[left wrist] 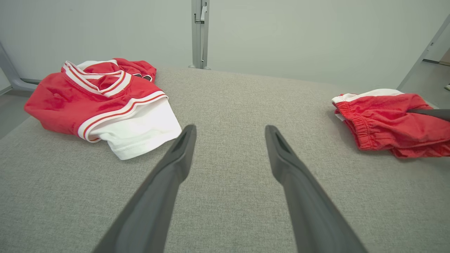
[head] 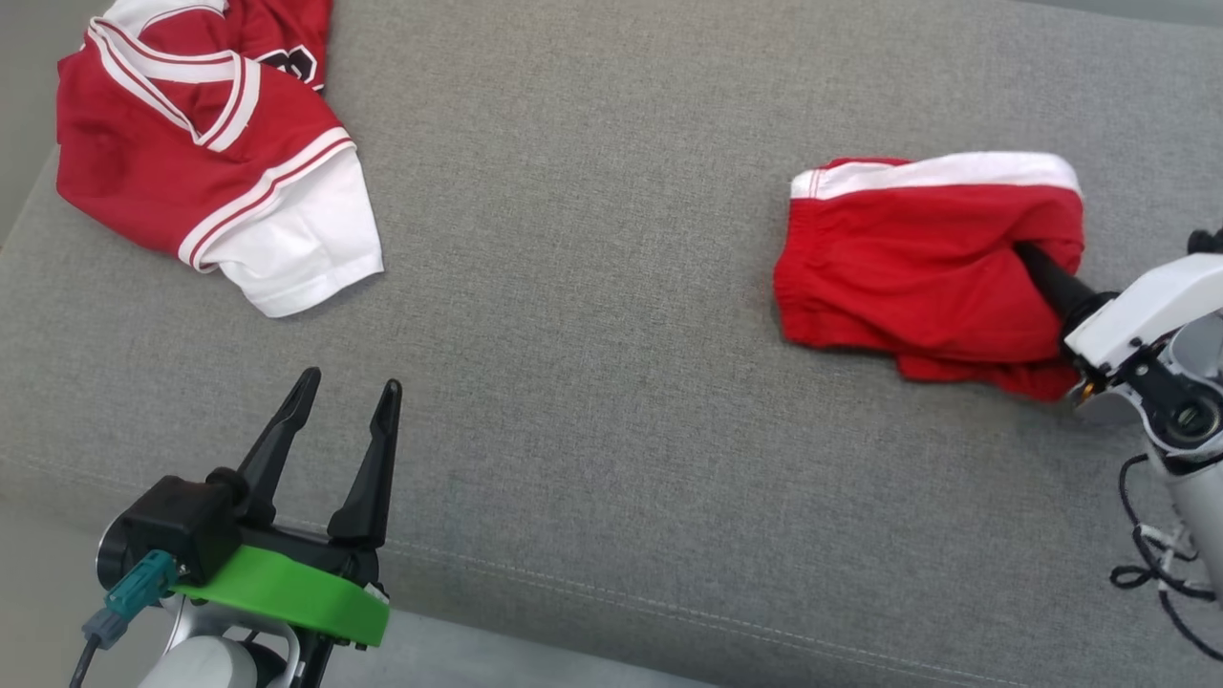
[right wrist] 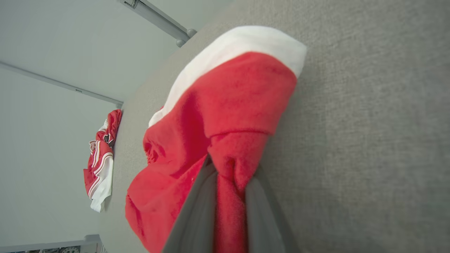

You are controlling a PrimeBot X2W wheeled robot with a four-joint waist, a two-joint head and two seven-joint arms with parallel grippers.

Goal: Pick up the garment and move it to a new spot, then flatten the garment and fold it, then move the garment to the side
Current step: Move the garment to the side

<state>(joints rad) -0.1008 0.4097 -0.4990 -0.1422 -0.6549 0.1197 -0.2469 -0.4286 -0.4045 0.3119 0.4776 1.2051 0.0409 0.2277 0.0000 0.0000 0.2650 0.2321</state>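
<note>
A pale wall and a metal post stand behind a grey fabric-covered tabletop (head: 592, 287). At its far left lies a crumpled red-and-white jersey (head: 191, 153), well apart from the work. In front of it the left gripper (head: 349, 382) hovers near the front edge, its jaws spread wide and holding nothing. Well over to the right lie the red shorts (head: 908, 258), the garment in hand, bunched in loose folds with the white band along the far side. The right gripper (right wrist: 232, 172) reaches into their right end, its jaws nearly closed on a gathered ridge of red cloth that shows pinched between the two fingers in the right wrist view. The risk, as I judge it, lies in that pinch. It looks narrow and may take only the top layer, so a quick lift could let the cloth slide out. If it holds, the shorts would hang from one end, twisted, with the far end trailing over the rough weave and rolling under, which would make flattening harder. With the left jaws idle, nothing steadies that trailing end. A new spot chosen too far left would crowd the jersey.
</note>
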